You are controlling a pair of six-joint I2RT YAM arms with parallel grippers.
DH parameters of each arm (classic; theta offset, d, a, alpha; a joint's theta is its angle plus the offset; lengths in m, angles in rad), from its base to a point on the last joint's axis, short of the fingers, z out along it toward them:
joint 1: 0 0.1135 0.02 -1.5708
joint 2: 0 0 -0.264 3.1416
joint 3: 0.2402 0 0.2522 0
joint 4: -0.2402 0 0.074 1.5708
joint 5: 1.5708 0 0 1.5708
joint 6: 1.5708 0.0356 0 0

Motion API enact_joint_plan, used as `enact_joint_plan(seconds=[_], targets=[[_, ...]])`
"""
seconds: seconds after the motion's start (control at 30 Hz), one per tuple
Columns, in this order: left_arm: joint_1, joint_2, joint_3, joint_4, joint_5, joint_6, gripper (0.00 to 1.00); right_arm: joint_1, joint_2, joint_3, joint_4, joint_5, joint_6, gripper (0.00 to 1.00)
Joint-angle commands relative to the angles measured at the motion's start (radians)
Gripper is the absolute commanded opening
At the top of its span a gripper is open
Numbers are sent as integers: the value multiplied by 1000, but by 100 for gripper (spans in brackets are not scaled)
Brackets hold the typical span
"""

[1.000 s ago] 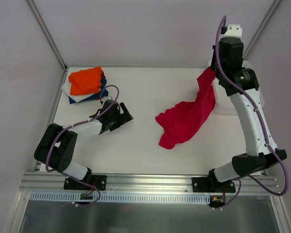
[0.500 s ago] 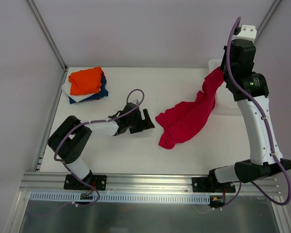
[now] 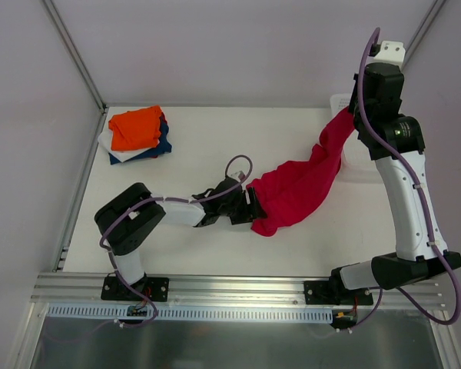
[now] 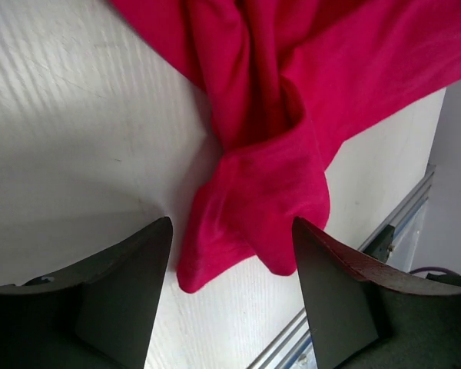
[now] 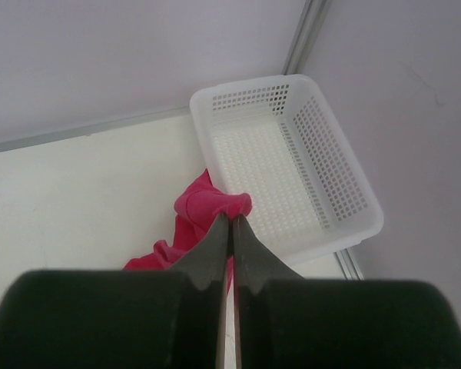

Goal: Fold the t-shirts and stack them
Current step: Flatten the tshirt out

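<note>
Cloth of one colour, the red tee (image 3: 300, 184) is unfolded and pulled into a long, creased band. Its upper end is raised above the far right of the tabletop (image 3: 215, 146). Its lower end lies bunched near the middle, somewhat toward the near edge. The right hand (image 5: 232, 219) has its fingers pressed together on a small fold at the raised end. The left hand (image 4: 230, 231) lies low on the tabletop with its fingers (image 4: 123, 292) apart, one on each side of the tee's rounded lower tip. Neither of these left fingers presses the cloth.

In the far left corner sits a stack (image 3: 136, 132) of folded tees: orange on top, then white showing at the left side, with navy beneath. A white mesh basket (image 5: 246, 88) stands in the far right corner, just beyond the raised end of the red tee.

The tabletop is plain white. Pale lilac walls (image 3: 215, 46) close in its left, far and right sides, and an aluminium rail (image 3: 238, 288) runs along the near edge.

A second ago the left hand lay near the stack with its fingers wider. It has since reached across to the tee's lower end. The right arm has shifted toward the right edge, and the tee is drawn out straighter.
</note>
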State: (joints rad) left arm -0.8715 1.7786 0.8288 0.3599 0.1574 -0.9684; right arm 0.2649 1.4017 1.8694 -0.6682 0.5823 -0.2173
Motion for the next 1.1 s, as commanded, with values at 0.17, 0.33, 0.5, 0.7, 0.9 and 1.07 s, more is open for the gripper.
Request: enact_joint_plan(seconds=[0.17,0.33,0.5,0.7,0.9,1.07], targets=[[-55,21,-114,-136,-32,-49,62,-15,-6,7,21,-18,12,0],[-60,-34,-198,-154,-65,-72,51,-13,-1,4,21,-29,13,0],[-67,-84,-260,-162,-90,-96,49,-15,0,-1,19,-39,19,0],[-67,-62,-232,-182,-107,-79,46,-15,-12,-3,21,-53,22,0],[-67,8,-163,-179,-105,-52,45,-13,-26,-7,21,-58,18,0],[-67,38,-137,-179,-104,-43,33,-15,-26,-13,21,-59,15,0]])
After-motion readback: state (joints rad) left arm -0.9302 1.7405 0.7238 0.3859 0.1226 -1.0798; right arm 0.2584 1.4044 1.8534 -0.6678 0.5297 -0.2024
